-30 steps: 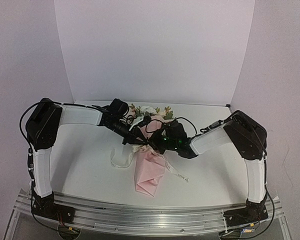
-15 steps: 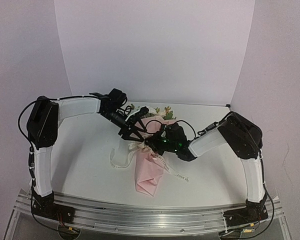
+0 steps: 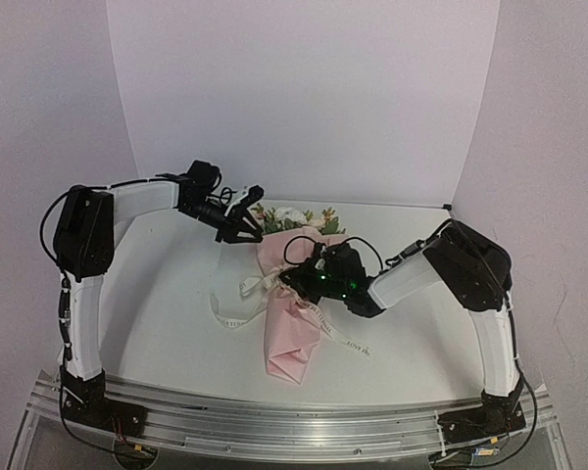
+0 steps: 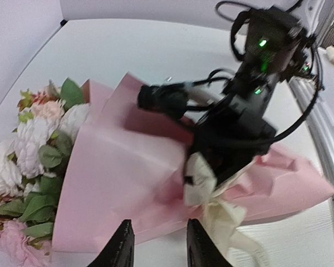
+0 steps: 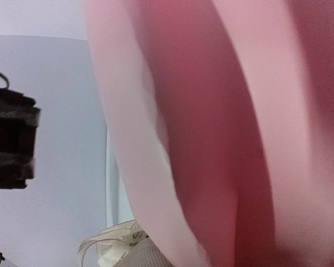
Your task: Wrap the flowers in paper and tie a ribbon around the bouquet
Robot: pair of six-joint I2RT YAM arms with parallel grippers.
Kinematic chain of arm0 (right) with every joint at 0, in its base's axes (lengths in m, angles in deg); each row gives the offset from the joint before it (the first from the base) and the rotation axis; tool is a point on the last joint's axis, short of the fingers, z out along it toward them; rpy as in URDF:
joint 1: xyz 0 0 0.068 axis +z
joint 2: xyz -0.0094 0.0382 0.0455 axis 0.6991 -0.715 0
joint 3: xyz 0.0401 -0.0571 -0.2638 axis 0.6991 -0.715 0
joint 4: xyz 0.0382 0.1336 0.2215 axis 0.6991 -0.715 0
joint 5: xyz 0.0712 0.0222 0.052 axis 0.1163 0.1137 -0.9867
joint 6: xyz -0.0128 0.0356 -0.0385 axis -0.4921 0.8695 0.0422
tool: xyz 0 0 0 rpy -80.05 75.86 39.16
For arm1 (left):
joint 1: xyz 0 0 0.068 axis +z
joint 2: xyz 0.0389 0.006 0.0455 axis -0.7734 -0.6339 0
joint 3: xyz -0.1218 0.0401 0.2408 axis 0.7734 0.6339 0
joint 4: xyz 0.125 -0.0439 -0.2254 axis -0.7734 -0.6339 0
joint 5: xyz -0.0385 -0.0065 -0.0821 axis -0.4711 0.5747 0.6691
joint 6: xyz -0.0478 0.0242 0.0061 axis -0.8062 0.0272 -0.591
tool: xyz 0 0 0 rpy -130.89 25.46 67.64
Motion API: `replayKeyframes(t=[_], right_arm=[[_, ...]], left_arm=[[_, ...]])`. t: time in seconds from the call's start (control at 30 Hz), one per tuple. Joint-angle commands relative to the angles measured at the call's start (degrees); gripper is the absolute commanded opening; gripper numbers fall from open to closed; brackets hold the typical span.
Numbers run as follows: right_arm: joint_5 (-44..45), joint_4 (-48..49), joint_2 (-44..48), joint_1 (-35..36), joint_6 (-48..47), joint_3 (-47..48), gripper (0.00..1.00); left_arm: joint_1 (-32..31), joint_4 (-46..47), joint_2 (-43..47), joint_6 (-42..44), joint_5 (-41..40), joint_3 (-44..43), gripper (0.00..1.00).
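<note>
Since the wrap already looks done, the step in hand reads as the tie, probably its tightening.

Counter [image 3: 167,294]: white, walled at the back and sides.

Bouquet [image 3: 292,323]: lies flat at mid-counter, blooms toward the far edge, tapered end toward the near edge.

Paper [image 4: 128,183]: closed into a cone, open lip flaring just short of the blooms.

Flowers [image 4: 28,144]: pink and white heads with green leaves spill from the wide end, close to the far edge.

Left tool [image 3: 247,217]: raised just beside the blooms on their left, fingers apart, nothing between them.

Right tool [image 3: 292,281]: fingers together, down on the cone's waist right at the knot. Whether it pinches a strand there, cannot tell; its own camera shows only paper up close and a bit of ribbon.

Ribbon [image 3: 237,315]: girds the waist, bunched into a cream knot or loop. One tail curls toward the left edge, and another trails toward the near right.

Next move, as a judgement: the left tool needs to come down on the left tail while the right one pins the knot, then draw outward gently, since thin paper creases easily and the cone may slide.
</note>
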Motion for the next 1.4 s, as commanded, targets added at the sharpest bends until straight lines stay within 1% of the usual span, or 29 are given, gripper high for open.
replayKeyframes(t=[0.0,0.13,0.2,0.33,0.43,0.57,0.7,0.83,0.93,1.1,1.17,1.23,1.37], right_arm=[[-0.1,-0.5,-1.8,-0.2,-1.4,1.2,0.00],[0.5,-0.9,-1.2,-0.2,-1.5,0.9,0.00],[1.0,-1.1,-0.8,-0.2,-1.9,0.6,0.00],[1.1,-2.0,-0.4,-0.1,-2.6,1.0,0.00],[1.5,-2.5,-0.4,-0.2,-2.7,1.1,0.00],[2.5,-3.8,0.3,-0.2,-3.6,1.4,0.00],[3.1,-5.4,0.9,-0.2,-5.3,2.2,0.00],[2.2,-6.3,0.4,-0.3,-5.9,3.4,0.00],[1.8,-6.8,0.3,-0.3,-6.6,4.5,0.00],[2.1,-8.0,1.1,-0.2,-8.5,5.3,0.00],[1.4,-8.5,1.1,-0.2,-9.5,6.0,0.00],[0.1,-8.6,0.8,-0.2,-10.1,6.8,0.00],[-0.4,-8.6,1.1,-0.2,-11.4,6.9,0.00]], left_arm=[[-2.9,10.4,-7.0,-2.0,-5.4,-1.4,0.29],[-4.4,13.4,-9.5,-1.3,-2.8,-3.0,0.31],[-5.0,14.3,-9.8,-0.4,-2.8,-2.8,0.33],[-5.5,14.7,-10.4,0.6,-2.5,-2.4,0.33],[-5.5,11.5,-9.5,4.2,0.7,-2.3,0.35],[-5.1,2.9,-8.5,11.2,4.5,-3.0,0.42],[-4.9,-3.8,-8.2,17.7,5.6,-3.8,0.46],[-5.6,-3.2,-8.5,17.8,5.2,-4.0,0.48],[-6.5,-2.4,-8.7,19.1,3.5,-3.7,0.48],[-7.0,-2.9,-8.9,20.8,3.8,-4.5,0.48],[-7.1,-3.4,-8.8,21.9,3.7,-4.5,0.47],[-7.3,-3.7,-8.9,22.1,3.4,-4.7,0.41],[-7.4,-4.2,-9.1,22.1,2.6,-5.0,0.26]])
